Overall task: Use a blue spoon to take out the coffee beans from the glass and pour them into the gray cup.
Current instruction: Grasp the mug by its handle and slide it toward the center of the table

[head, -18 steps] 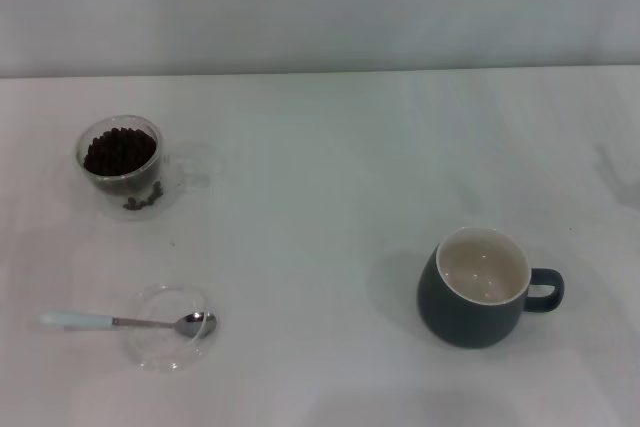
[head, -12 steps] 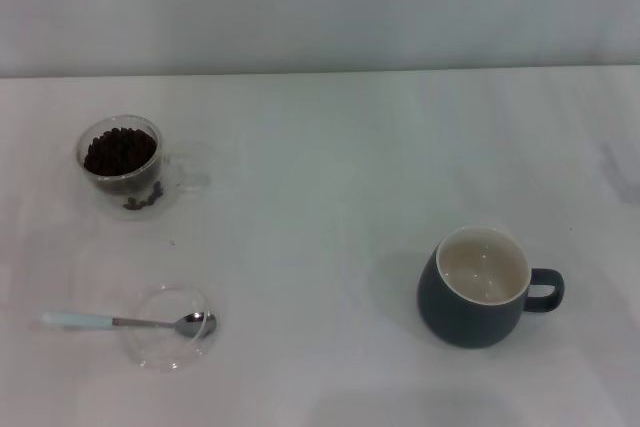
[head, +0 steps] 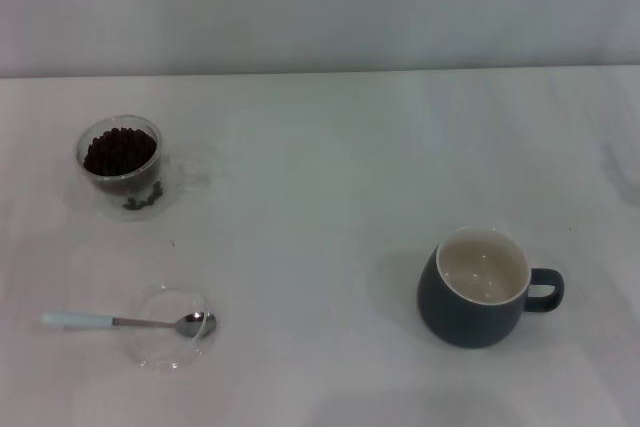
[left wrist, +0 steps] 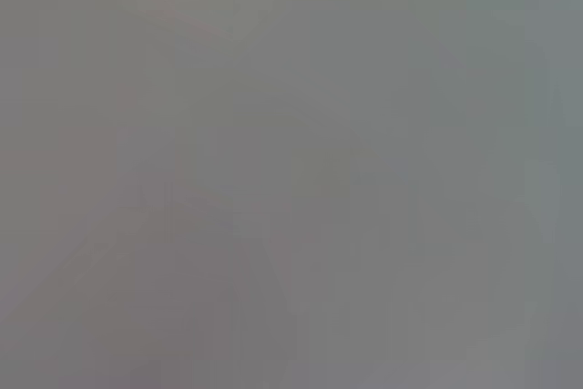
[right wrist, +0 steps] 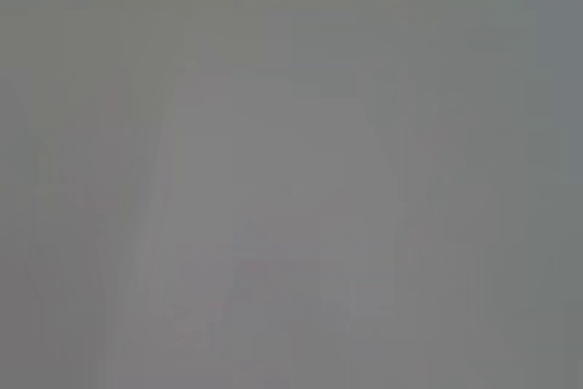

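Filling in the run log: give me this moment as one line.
stage: not started | blue spoon: bowl on clear dish | glass: beans inside | gray cup: empty | grippers: unseen

No readable text, label, brand, number or sign shows on anything.

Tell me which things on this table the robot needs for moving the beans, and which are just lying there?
Needed: blue spoon, glass holding the coffee beans, gray cup.

Just lying about: clear shallow dish under the spoon's bowl, white table.
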### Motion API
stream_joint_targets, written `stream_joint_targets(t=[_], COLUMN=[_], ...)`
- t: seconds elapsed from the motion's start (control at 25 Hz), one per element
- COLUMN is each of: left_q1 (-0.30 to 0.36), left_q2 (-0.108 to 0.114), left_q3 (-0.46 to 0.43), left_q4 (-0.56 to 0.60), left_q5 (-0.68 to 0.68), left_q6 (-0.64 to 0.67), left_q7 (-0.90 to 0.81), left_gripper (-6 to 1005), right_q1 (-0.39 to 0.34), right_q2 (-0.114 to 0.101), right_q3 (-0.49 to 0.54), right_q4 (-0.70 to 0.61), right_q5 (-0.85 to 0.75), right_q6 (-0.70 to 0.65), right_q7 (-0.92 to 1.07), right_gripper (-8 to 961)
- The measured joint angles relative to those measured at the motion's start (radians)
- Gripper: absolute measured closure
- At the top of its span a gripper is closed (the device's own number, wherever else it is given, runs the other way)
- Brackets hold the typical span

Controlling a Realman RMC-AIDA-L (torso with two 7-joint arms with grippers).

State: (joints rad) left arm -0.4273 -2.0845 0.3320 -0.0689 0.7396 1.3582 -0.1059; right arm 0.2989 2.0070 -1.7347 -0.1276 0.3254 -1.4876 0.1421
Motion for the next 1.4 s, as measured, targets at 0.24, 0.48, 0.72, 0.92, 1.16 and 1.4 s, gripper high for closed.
stream_joint_targets(t=[0.24,0.48,0.72,0.92,1.16,1.4], left_q1=[0.001,0.001,0.022,0.033,0.048,0.056], left_q2=[0.001,0.002,-0.001,0.0,0.004,0.004], left_q3=[0.002,0.003,0.004,0.022,0.069,0.063], left_q4=[0.0,0.001,0.001,-0.001,0.009,0.023], left_q5=[0.0,0.003,0.011,0.019,0.029,0.021], left_q6=[-0.001,-0.001,-0.001,0.007,0.002,0.009], left_q7=[0.0,0.0,0.0,0.004,0.003,0.005], left_gripper=[111,111,112,112,112,111], right_q1=[0.006,0.012,-0.014,-0.082,-0.21,-0.272], right_q2=[0.001,0.0,-0.002,-0.002,-0.002,0.006], right_q3=[0.0,0.0,-0.014,-0.043,-0.047,-0.049], right_q4=[0.002,0.005,0.027,0.035,0.038,0.072], right_q5=[-0.003,0.002,-0.008,-0.086,-0.226,-0.354], right_q6=[0.001,0.01,0.019,-0.031,-0.117,-0.16], right_q7=[-0.001,-0.003,-0.003,-0.001,0.049,0.089], right_gripper=[104,104,105,106,106,107])
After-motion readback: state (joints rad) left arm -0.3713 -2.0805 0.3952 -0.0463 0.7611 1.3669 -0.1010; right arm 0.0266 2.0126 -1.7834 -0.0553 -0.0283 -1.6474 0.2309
